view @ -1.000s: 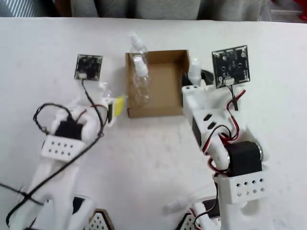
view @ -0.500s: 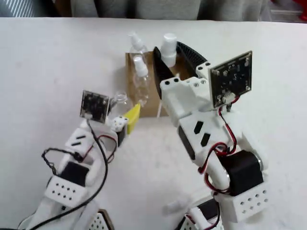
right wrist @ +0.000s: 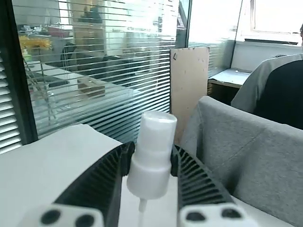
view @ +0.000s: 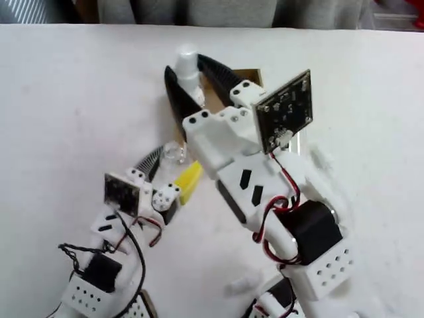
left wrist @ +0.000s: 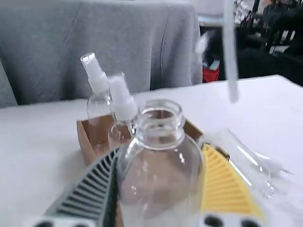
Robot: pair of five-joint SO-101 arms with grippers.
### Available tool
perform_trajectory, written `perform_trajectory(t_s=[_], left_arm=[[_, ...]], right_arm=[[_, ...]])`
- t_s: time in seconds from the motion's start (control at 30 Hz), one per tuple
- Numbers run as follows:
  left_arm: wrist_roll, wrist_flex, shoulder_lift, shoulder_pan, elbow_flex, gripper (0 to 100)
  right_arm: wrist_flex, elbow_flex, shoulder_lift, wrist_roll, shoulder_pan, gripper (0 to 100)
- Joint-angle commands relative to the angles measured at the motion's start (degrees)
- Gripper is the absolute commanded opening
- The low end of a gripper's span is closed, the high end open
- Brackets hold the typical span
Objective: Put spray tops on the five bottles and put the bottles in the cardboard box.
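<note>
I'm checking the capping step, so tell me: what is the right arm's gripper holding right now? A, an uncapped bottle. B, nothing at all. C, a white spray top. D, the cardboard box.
C: the right gripper is shut on a white spray top, held upright between its black jaws, while the uncapped bottle sits in the left gripper.

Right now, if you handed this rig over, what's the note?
Left gripper: shut on an uncapped bottle, upright, near the cardboard box.
Right gripper: shut on a spray top, tube hanging down.
Done: two capped bottles stand in the box.
Left: cap and box the held bottle, then the lying bottle beside the box, then the rest.
</note>
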Motion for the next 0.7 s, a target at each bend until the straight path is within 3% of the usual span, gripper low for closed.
perform_trajectory(t_s=[0.0,0.13,0.4,0.67], left_arm=[[-1.1,5.5,-5.7,1.5,-0.4,2],[-5.7,6.0,-5.2,1.8,-0.4,2],[-6.1,6.1,-5.1,1.8,-0.4,2],[-6.1,7.6,-5.1,1.8,-0.4,2]], right_arm=[[-1.5,-2.9,0.7,-0.4,-1.7,1.6],[-3.6,-2.5,0.7,-0.4,-1.7,1.6],[-5.2,-1.4,0.8,-0.4,-1.7,1.6],[-14.2,8.3,0.1,-0.4,-1.5,1.6]])
